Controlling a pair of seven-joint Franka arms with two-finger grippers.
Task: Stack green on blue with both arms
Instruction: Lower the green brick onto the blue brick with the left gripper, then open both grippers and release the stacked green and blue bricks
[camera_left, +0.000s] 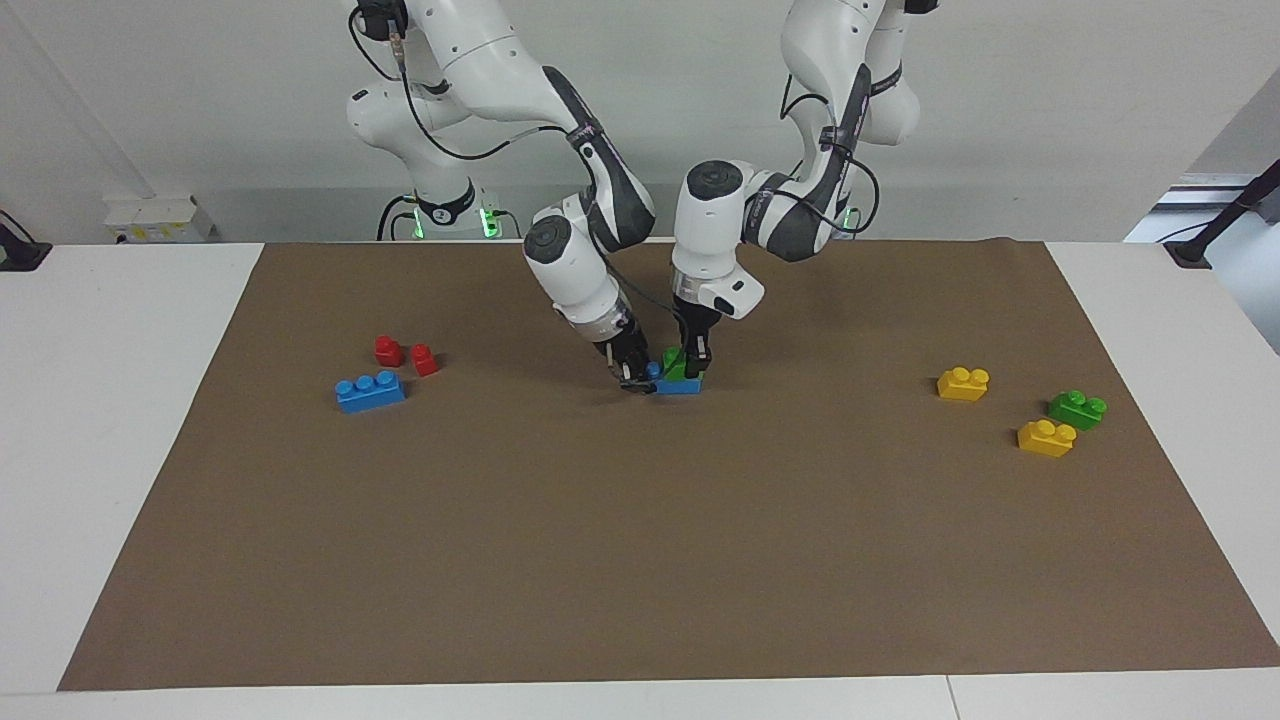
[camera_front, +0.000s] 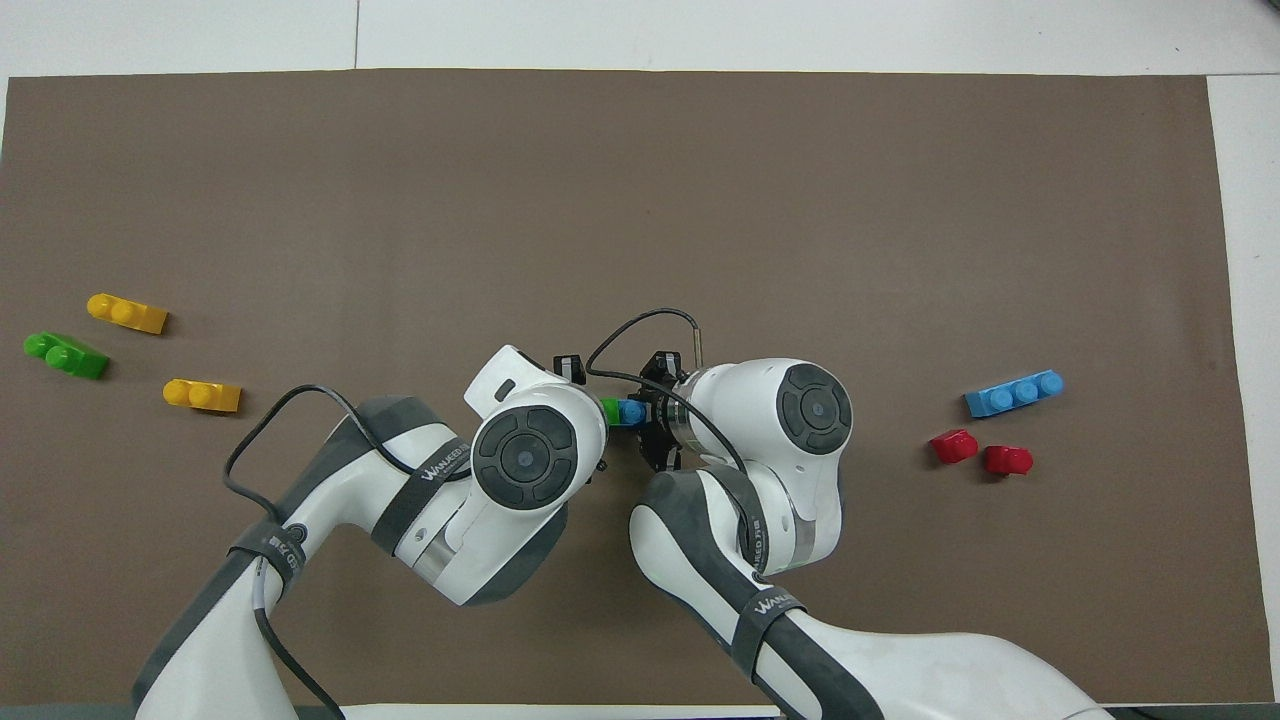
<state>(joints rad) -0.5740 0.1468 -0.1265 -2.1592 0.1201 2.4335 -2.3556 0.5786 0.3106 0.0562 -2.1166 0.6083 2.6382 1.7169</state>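
At the middle of the brown-covered table (camera_left: 640, 560), a small bright green plastic two-stud brick (camera_left: 681, 366) sits on top of a bright blue plastic three-stud brick (camera_left: 678, 385), which rests flat on the table. The blue brick's long axis runs across the table, from one arm's end toward the other. The green brick lies along the same line, over the end of the blue brick toward the left arm, leaving a blue stud bare at the end toward the right arm.

The left hand (camera_left: 697, 362) comes down nearly upright, its fingers closed on the green brick. The right hand (camera_left: 632, 379) leans in at a slant and meets the bare end of the blue brick; whether its fingers clamp that brick cannot be told.

The facing view shows the stacking, green above blue. The overhead view hides most of both bricks under the two wrists, showing only a strip of green (camera_front: 611, 410) beside a blue stud (camera_front: 631, 411).

Toward the right arm's end of the table lie a second blue three-stud brick (camera_left: 370, 390) and two small red pieces (camera_left: 405, 354). Toward the left arm's end are a second green brick (camera_left: 1077, 408) and two yellow two-stud bricks (camera_left: 963, 383).
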